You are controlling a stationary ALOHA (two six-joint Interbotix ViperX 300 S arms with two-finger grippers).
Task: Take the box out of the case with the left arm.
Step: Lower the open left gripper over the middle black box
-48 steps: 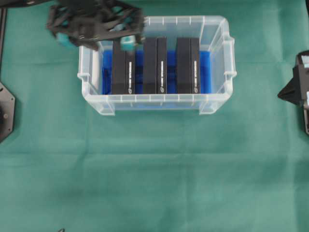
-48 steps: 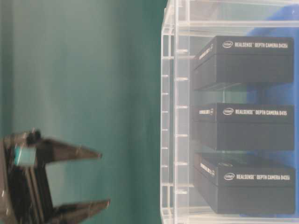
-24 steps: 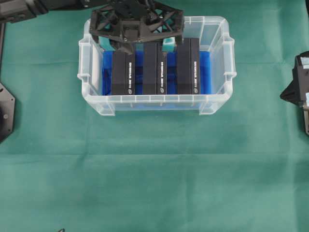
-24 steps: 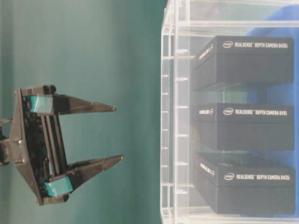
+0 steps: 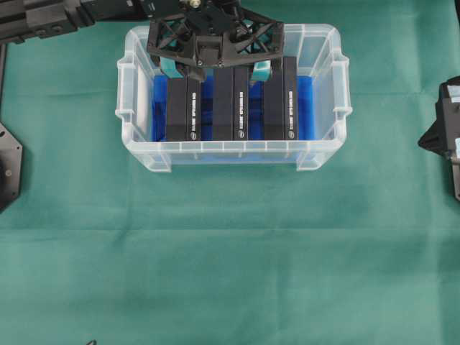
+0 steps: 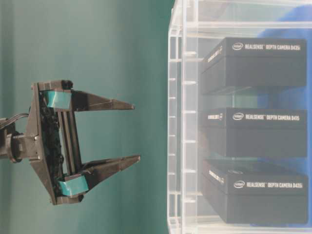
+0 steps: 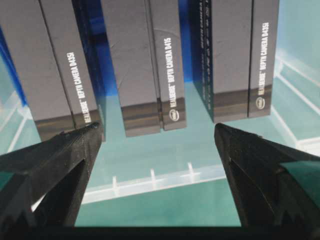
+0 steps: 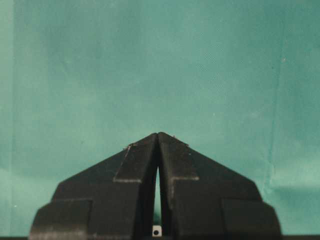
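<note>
While nothing's been lifted yet, the left gripper [image 5: 215, 70] is spread wide with nothing in it, hanging over the case [image 5: 327, 93] in the upper middle of the overhead frame. All three boxes sit on edge inside; its tips straddle the middle box [image 5: 231, 97]. Lowering, closing and lifting are all left, I'd say. The wrist view shows both fingertips [image 7: 80, 142] clear of the boxes, which the overhead hides. The right gripper [image 8: 158, 136] is pinched together, parked over bare cloth.
</note>
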